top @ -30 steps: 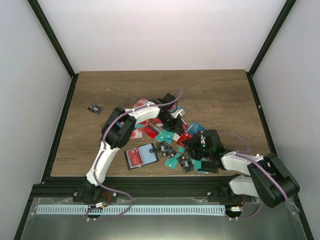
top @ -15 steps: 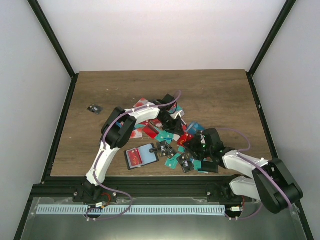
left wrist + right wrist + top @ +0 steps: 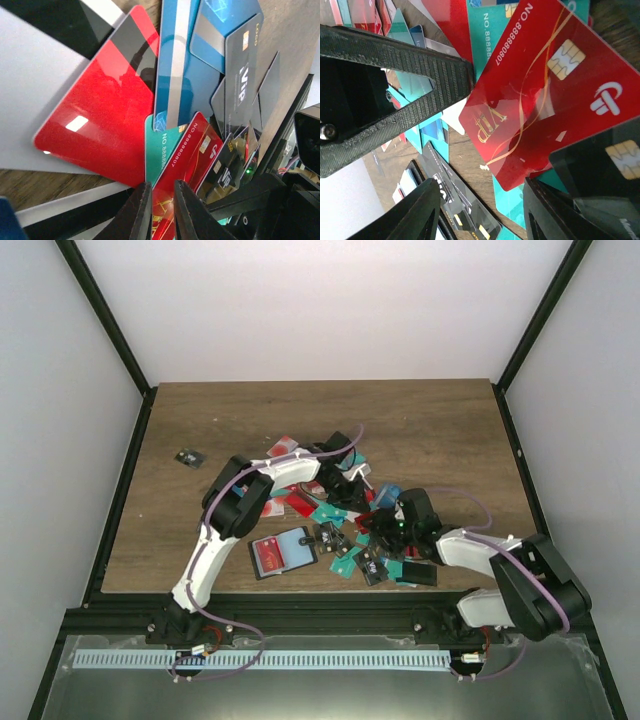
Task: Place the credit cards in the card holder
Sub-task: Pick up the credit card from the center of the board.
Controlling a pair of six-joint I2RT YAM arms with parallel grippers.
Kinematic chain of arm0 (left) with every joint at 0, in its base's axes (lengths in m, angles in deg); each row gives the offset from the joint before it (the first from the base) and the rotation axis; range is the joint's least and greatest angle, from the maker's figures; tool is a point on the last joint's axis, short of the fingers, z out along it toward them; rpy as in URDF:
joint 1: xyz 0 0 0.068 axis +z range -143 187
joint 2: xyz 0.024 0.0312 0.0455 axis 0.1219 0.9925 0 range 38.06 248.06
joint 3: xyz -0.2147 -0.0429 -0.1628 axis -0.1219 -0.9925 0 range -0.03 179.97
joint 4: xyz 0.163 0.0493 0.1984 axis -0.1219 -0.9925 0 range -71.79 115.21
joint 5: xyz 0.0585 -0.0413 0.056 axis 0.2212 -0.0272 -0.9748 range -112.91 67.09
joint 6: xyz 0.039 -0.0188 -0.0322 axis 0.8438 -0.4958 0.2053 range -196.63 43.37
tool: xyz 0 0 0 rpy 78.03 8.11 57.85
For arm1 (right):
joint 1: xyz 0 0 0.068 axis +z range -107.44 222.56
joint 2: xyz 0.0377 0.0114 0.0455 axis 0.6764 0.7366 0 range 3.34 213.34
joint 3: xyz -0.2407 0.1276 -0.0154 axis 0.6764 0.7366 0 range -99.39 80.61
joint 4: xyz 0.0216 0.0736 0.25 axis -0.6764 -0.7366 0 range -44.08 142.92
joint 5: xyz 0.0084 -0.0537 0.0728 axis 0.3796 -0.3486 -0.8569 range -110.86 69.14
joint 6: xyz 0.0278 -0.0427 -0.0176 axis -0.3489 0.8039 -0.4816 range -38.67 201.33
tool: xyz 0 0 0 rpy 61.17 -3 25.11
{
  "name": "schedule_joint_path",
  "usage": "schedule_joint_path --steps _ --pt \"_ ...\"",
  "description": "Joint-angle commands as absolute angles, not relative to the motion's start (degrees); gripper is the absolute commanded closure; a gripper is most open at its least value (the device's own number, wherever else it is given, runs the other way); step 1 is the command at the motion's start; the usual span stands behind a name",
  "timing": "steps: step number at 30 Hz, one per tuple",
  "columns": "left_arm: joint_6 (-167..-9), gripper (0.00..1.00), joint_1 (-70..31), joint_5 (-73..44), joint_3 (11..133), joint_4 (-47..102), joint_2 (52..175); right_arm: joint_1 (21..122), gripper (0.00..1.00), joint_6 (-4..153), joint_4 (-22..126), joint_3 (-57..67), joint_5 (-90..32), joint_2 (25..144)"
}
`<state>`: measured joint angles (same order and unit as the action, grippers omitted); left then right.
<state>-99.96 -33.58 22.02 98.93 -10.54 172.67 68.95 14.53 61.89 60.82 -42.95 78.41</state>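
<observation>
The left gripper is slightly open at the edge of a red card, while the right gripper stands half open just above it.

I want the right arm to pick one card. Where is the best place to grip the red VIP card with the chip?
Probably the red VIP card at its bare lower-left edge, approached from the open wood side: another card covers its lower-right edge, and the right gripper already stands open there.

Two robot arms reach over one pile of credit cards, too overlapped for an exact count: several red, several teal, a few blue, a few black. One card holder lies open; one small black item sits apart.
</observation>
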Motion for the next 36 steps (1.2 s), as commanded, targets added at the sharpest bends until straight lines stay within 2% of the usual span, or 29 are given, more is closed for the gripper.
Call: schedule_joint_path --steps 1,7,19,25,29,36 --pt "-100.42 0.85 -34.55 19.38 95.2 -12.11 172.72 69.19 0.52 15.99 52.23 60.62 -36.59 82.98" --pt "-104.32 0.85 -34.65 21.13 90.45 -8.61 170.49 69.12 0.52 19.52 53.43 60.52 -39.17 80.47" --pt "-108.38 0.84 -38.27 22.38 76.73 -4.74 159.24 69.02 0.48 28.63 46.59 59.41 -48.39 76.94" --pt "-111.13 0.84 -39.14 23.06 71.62 -1.02 151.38 69.02 0.47 35.55 35.75 55.01 -49.78 73.41" --pt "-109.45 0.81 -38.1 17.88 73.37 -3.36 147.82 67.87 0.45 37.21 29.79 53.59 -48.86 68.37" --pt "-102.52 0.77 -35.04 7.82 83.84 -12.0 151.33 64.67 0.44 37.88 26.99 50.8 -47.16 64.93"
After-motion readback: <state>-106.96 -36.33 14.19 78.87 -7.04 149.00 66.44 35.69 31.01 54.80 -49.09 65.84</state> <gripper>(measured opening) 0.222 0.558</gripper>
